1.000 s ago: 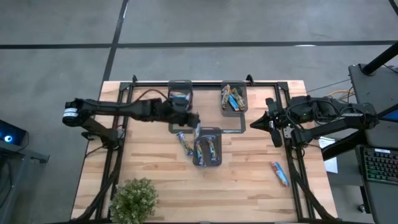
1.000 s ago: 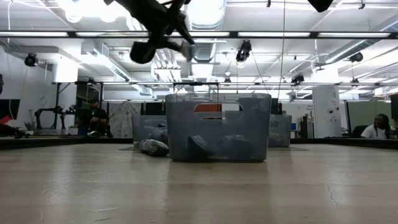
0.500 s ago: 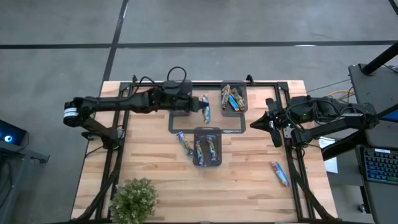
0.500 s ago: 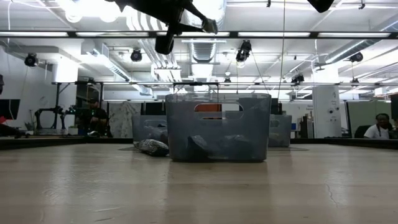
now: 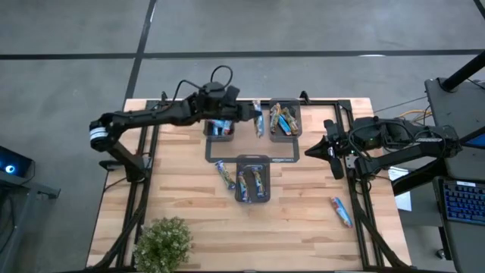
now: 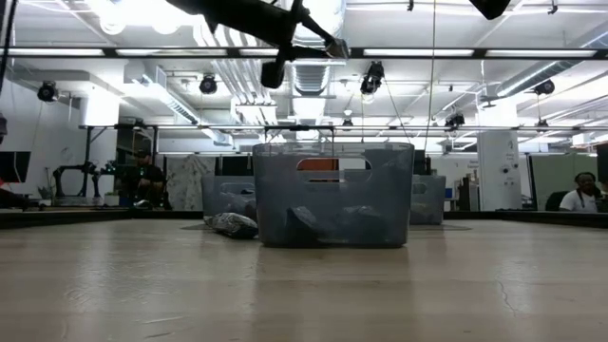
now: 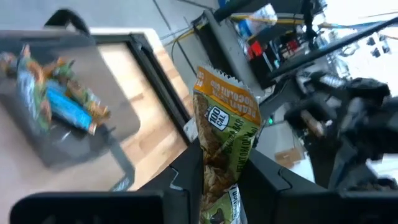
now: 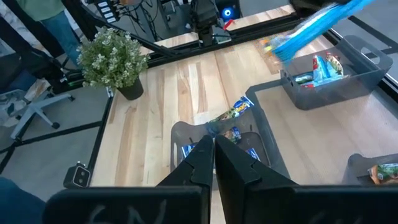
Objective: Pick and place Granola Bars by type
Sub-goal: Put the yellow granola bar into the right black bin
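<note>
Carry step. Left tool (image 5: pixel 254 115) grips a green-labelled granola bar (image 7: pixel 225 134) aloft between 2 far trays, beside right-hand tray (image 5: pixel 286 133). Right tool (image 5: pixel 309 152) clenched empty, idle. Next: judge matching tray, lower, release.

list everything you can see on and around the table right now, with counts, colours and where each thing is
trays: three, dark grey, two along the far edge, one mid-table.
granola bars in trays: several, count unclear, mostly light blue with brown or green parts.
loose granola bars: two, blue; one near the table's right edge, one beside the middle tray.
held granola bar: one, green and brown, in the air between the two far trays.
plant: one, green, near-left corner.
people: at least two, seated in the room behind.
left gripper: shut on the held granola bar.
right gripper: shut, empty, waiting at the right edge.
</note>
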Available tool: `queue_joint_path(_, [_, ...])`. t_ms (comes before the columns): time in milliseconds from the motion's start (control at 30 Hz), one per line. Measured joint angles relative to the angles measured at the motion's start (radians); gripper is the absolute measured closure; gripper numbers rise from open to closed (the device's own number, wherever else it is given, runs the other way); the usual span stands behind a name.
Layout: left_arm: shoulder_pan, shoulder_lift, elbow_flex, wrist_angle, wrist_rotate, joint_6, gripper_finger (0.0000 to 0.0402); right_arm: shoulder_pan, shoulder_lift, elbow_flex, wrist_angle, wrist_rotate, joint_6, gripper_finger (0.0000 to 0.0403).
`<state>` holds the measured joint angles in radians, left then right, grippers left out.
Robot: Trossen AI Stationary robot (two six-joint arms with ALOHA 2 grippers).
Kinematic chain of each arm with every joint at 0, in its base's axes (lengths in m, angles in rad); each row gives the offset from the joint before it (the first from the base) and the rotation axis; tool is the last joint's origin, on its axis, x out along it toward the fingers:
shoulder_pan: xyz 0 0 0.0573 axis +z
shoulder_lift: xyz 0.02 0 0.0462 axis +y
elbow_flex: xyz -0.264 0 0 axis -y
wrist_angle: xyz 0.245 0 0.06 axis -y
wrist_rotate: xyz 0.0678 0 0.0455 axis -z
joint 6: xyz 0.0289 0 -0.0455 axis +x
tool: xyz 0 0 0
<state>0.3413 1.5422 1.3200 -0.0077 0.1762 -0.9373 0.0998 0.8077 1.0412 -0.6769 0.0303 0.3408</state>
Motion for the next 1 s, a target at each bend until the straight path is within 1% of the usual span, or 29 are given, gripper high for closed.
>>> queue_joint_path(233, [0.049,0.129,0.142,-0.012,0.087,0.005,0.0331,0.0,0.0,0.0,0.0,0.02,0.009,0.0394])
queue_joint_path(500, [0.085,0.313,0.332,-0.019,0.186,-0.001,0.0331,-0.001,0.0,0.0,0.0,0.032,0.016,0.0394])
queue_joint_path(633, [0.098,0.386,0.4,-0.025,0.201,-0.014,0.0331,-0.001,0.0,0.0,0.0,0.052,0.019,0.0394])
queue_joint_path(800, [0.116,0.452,0.443,-0.035,0.204,-0.033,0.0331,-0.001,0.0,0.0,0.0,0.052,0.019,0.0394])
queue_joint_path(1000, [0.131,0.504,0.446,-0.036,0.191,-0.034,0.0331,-0.001,0.0,0.0,0.001,0.053,0.026,0.0394])
